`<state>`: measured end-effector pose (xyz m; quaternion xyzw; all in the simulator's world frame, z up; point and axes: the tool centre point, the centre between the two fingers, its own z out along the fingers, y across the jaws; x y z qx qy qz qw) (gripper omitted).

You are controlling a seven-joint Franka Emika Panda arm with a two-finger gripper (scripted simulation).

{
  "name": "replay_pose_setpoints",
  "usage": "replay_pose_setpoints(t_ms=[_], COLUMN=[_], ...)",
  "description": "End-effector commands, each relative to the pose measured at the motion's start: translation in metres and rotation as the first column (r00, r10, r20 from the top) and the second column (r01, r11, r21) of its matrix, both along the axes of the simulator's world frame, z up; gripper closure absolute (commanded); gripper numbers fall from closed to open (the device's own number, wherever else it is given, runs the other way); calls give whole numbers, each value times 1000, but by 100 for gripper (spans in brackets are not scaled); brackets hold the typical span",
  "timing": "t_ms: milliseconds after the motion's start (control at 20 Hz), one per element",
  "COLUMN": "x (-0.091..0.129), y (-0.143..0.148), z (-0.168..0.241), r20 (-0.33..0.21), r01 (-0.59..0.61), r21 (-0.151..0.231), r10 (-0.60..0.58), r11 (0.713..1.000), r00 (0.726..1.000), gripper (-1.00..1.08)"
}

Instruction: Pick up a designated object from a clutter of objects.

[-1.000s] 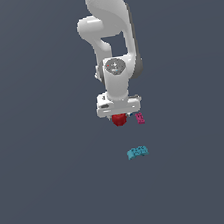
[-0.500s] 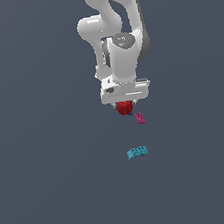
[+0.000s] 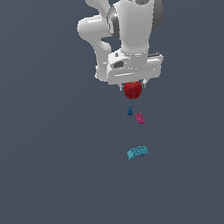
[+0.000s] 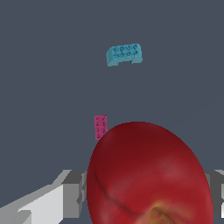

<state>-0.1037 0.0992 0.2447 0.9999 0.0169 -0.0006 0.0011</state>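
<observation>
1. Exterior view: white arm's gripper (image 3: 132,87) hangs above the flat grey ground, fingers closed on the round dark red apple-like object (image 3: 132,89), which is clear of the surface
2. Below it in this view lie a small blue piece (image 3: 129,111), a flat magenta block (image 3: 140,118) just beside that, and a cyan studded brick (image 3: 137,152) well apart
3. Wrist view: red object (image 4: 148,175) fills the foreground between grey fingers (image 4: 72,192); magenta block (image 4: 100,127) and cyan brick (image 4: 124,54) lie beyond

Apple (image 3: 132,89) sits between the jaws (above block (image 3: 140,118) and brick (image 3: 138,152)).
</observation>
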Motion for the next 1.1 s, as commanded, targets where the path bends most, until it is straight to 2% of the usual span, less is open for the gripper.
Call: replay_pose_setpoints(t_ms=[0, 650, 1050], x=[-3, -15, -18], y=[10, 59, 79], z=[24, 144, 193], r20=[1, 1, 1], r01=[0, 0, 0], r21=[0, 1, 1], r10=[0, 0, 0], r11=[1000, 1000, 1000], r00=[1000, 1000, 1000], gripper=[108, 108, 108])
